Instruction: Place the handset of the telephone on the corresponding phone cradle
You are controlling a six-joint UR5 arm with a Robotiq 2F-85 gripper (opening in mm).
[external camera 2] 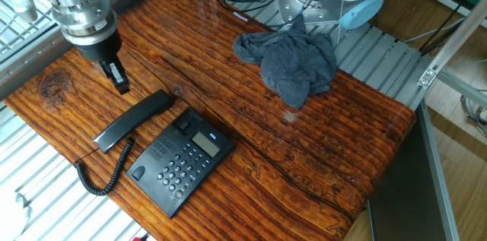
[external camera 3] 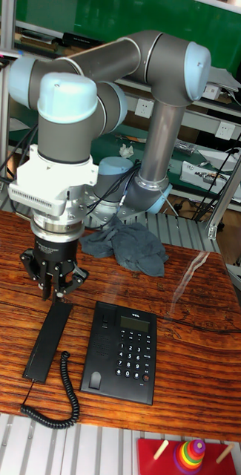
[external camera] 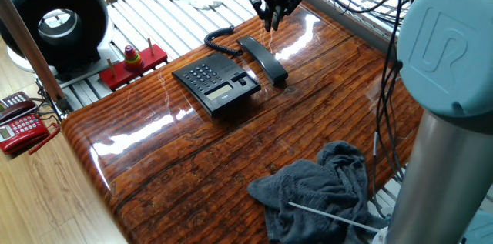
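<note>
The black handset (external camera: 262,59) lies flat on the wooden table beside the black phone base (external camera: 217,82), off its cradle (external camera 3: 98,347), with the coiled cord (external camera: 219,40) looping from its end. The same handset (external camera 2: 133,121) (external camera 3: 47,338) lies parallel to the base (external camera 2: 183,161) (external camera 3: 120,352), next to the cradle strip (external camera 2: 156,148). My gripper (external camera: 272,21) (external camera 2: 118,78) (external camera 3: 54,291) hangs just above the handset's far end, pointing down, open and empty, not touching it.
A crumpled grey cloth (external camera: 316,190) (external camera 2: 289,62) lies near the arm's base. A red stacking toy (external camera: 132,59) and a black round device (external camera: 54,17) sit off the table's left side. Two red phones (external camera: 19,125) lie on the floor at far left.
</note>
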